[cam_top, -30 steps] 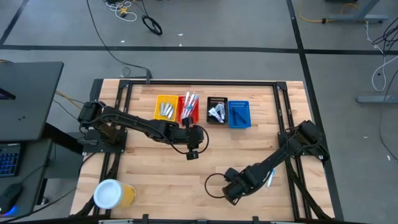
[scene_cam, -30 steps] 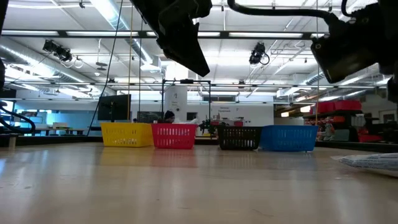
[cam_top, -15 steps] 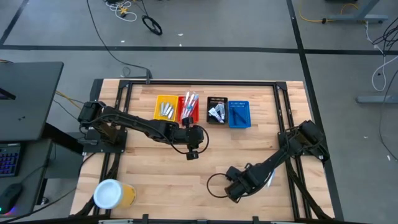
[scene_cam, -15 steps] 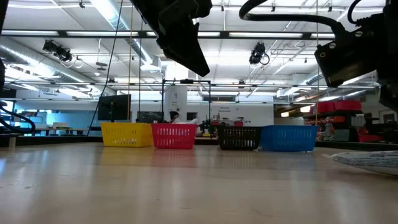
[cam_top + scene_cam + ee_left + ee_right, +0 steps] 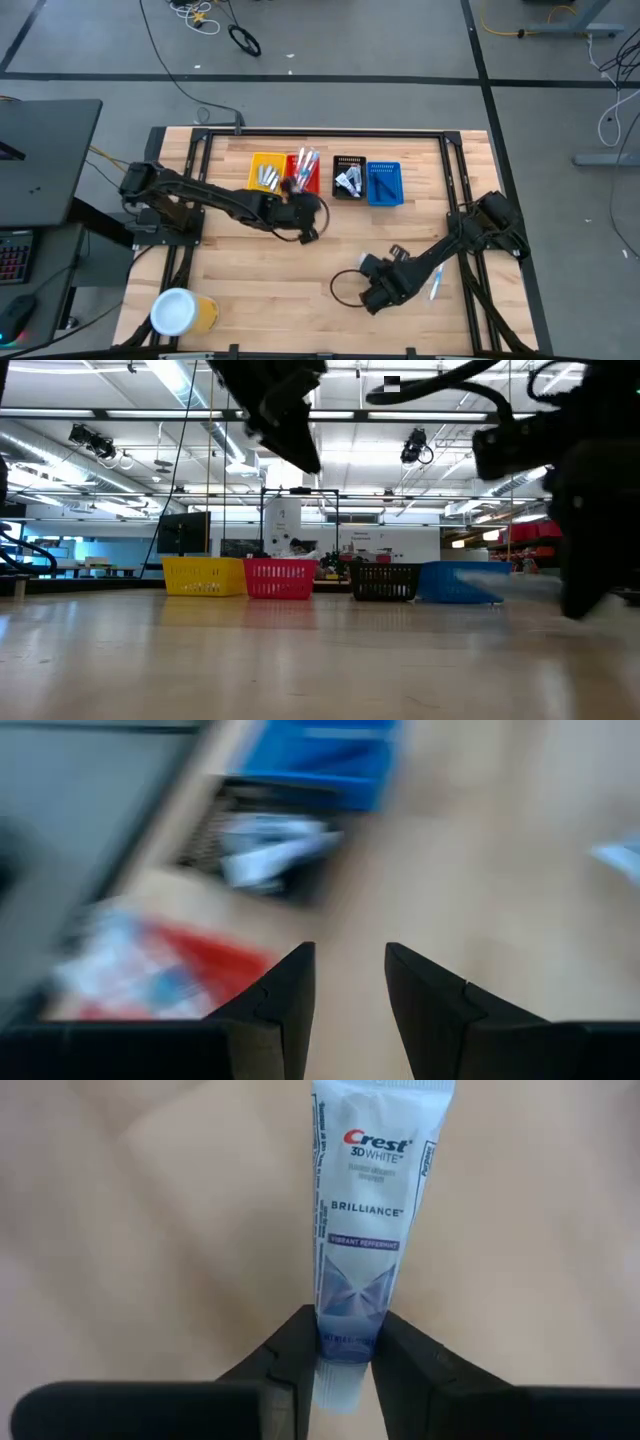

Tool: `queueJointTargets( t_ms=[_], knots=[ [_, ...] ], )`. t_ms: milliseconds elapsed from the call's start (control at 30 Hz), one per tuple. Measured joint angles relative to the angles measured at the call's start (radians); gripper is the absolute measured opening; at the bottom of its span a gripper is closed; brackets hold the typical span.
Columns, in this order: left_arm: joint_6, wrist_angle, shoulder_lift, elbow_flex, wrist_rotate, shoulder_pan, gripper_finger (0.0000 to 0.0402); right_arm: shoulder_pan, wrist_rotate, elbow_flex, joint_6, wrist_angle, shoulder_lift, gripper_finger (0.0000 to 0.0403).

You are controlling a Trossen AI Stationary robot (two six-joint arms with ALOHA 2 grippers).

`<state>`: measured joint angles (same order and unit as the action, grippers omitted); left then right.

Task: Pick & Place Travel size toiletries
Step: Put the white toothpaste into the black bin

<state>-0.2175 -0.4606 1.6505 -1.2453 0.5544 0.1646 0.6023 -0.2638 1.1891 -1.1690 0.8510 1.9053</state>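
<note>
The right gripper point(image 5: 345, 1365) is pinching a small white toothpaste tube point(image 5: 366, 1220) by its end, low over the front right of the wooden table point(image 5: 250, 270). The left gripper point(image 5: 348, 982) is hovering, fingers apart and empty, beside the red mesh bin point(image 5: 304, 178). Probable next move: carrying the tube to the bin row and releasing it.

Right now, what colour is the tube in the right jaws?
The tube is white, fading to purple-blue; the right wrist view shows it best.

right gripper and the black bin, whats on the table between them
Only bare wood, in the high view. The right gripper, shut on a toothpaste tube, sits near the front; nothing lies on the table up to the black bin.
</note>
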Motion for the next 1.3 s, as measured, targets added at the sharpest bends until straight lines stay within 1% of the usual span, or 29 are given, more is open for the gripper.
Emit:
queueJointTargets(
  t_ms=[67,100,200,300,333,400,467,600,700,767,800,967,1133,1300],
  knots=[
    [-0.065,-0.061,-0.036,0.000,0.109,0.000,0.0132,-0.019,-0.094,0.020,0.038,0.076,-0.008,0.0086],
    [-0.088,-0.081,-0.054,-0.001,0.129,-0.001,0.0132,-0.031,-0.149,0.029,0.065,0.116,-0.011,0.0086],
    [-0.158,-0.142,-0.101,0.000,0.123,0.002,0.0132,-0.087,-0.379,0.044,0.137,0.210,-0.015,0.0086],
    [-0.227,-0.150,-0.125,-0.002,0.098,0.015,0.0131,-0.169,-0.594,0.046,0.223,0.209,-0.021,0.0086],
    [-0.242,-0.153,-0.126,-0.002,0.097,0.021,0.0131,-0.204,-0.639,0.046,0.256,0.199,-0.021,0.0086],
    [-0.242,-0.152,-0.126,-0.002,0.096,0.031,0.0131,-0.283,-0.686,0.046,0.312,0.176,-0.021,0.0088],
    [-0.243,-0.153,-0.126,-0.002,0.096,0.039,0.0131,-0.375,-0.686,0.045,0.362,0.145,-0.021,0.0089],
    [-0.276,-0.154,-0.126,-0.002,0.097,0.052,0.0131,-0.553,-0.601,0.028,0.418,0.072,-0.021,0.0090],
    [-0.281,-0.154,-0.126,-0.001,0.097,0.058,0.0131,-0.661,-0.442,0.027,0.496,0.019,-0.021,0.0091],
    [-0.283,-0.154,-0.126,-0.001,0.097,0.059,0.0131,-0.711,-0.364,0.027,0.564,-0.017,-0.022,0.0091],
    [-0.284,-0.154,-0.126,-0.001,0.097,0.059,0.0131,-0.729,-0.344,0.027,0.600,-0.046,-0.022,0.0091],
    [-0.284,-0.154,-0.126,-0.001,0.099,0.058,0.0131,-0.769,-0.322,0.027,0.729,-0.147,-0.022,0.0092],
    [-0.271,-0.154,-0.126,-0.001,0.099,0.058,0.0132,-0.770,-0.307,0.033,0.817,-0.148,-0.038,0.0095],
    [-0.250,-0.154,-0.126,-0.001,0.100,0.058,0.0132,-0.751,-0.308,0.053,0.891,-0.160,-0.084,0.0113]
  ],
)
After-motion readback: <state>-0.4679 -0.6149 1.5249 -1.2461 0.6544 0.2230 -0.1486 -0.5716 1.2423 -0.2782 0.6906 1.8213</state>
